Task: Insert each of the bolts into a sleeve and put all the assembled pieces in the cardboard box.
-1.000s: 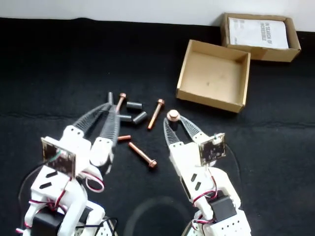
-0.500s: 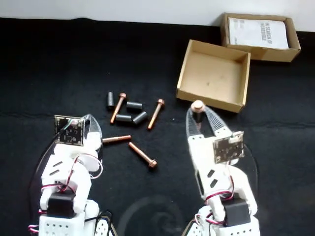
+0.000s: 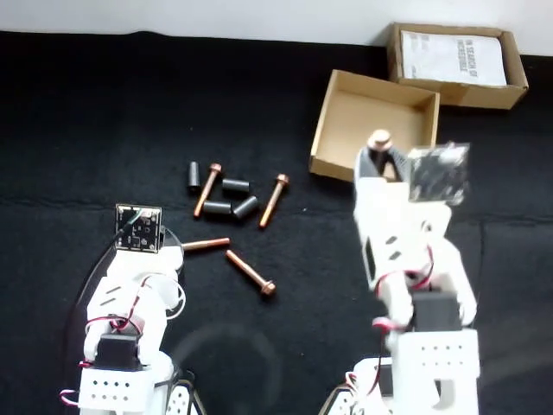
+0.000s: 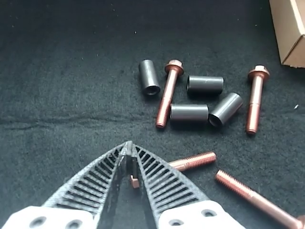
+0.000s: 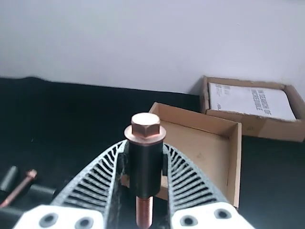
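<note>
My right gripper (image 3: 378,149) is shut on an assembled piece (image 5: 144,157), a copper bolt standing upright through a dark sleeve, head up. In the high view it hangs over the near wall of the open cardboard box (image 3: 328,130); the box (image 5: 200,140) lies just beyond it. My left gripper (image 4: 127,145) is shut on nothing, drawn back near the table's front left. Ahead of it lie several dark sleeves (image 4: 205,86) and several loose copper bolts (image 4: 167,93). One bolt (image 4: 193,161) runs partly under its fingers.
A second cardboard box (image 3: 454,56) with a printed sheet in it stands at the back right. Loose bolts (image 3: 251,271) and sleeves (image 3: 235,185) are clustered at the table's middle left on the black cloth.
My right arm has risen and carried the assembled piece away from the table's middle to the box's near wall. My left arm has pulled back from the parts, and its gripper has shut.
</note>
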You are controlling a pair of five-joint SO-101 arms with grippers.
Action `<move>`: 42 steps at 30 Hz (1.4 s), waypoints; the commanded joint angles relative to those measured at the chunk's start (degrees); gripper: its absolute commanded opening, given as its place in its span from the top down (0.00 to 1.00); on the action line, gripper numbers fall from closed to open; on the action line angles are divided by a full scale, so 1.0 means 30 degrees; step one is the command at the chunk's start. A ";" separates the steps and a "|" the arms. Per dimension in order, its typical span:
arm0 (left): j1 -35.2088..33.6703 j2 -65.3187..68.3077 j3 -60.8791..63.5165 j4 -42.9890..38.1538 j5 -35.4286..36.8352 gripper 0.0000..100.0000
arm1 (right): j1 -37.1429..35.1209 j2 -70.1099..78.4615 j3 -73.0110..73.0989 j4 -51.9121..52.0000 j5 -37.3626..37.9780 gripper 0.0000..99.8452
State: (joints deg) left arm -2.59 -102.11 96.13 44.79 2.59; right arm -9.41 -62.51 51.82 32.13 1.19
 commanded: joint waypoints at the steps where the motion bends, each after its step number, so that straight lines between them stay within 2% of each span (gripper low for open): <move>1: -0.0190 -0.0571 0.0308 0.0000 -0.0059 0.99 | 0.0923 0.2711 -0.2945 0.0015 -0.1172 0.99; 17: -0.0190 -0.0484 0.0308 0.0762 -0.0059 0.99 | 0.1363 1.6864 -1.3582 0.0190 -0.1612 0.99; 27: -0.0190 -0.0484 0.0308 0.0762 -0.0059 0.99 | 0.1626 2.4777 -2.0821 0.3766 -0.1612 0.99; 42: -0.0220 -0.0542 0.0308 0.0762 -0.0088 0.99 | 0.1421 3.7172 -3.1927 0.4967 -0.1465 0.99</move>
State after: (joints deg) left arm -2.59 -102.11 96.13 46.99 2.59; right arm -4.04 47.30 -36.09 45.05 -3.03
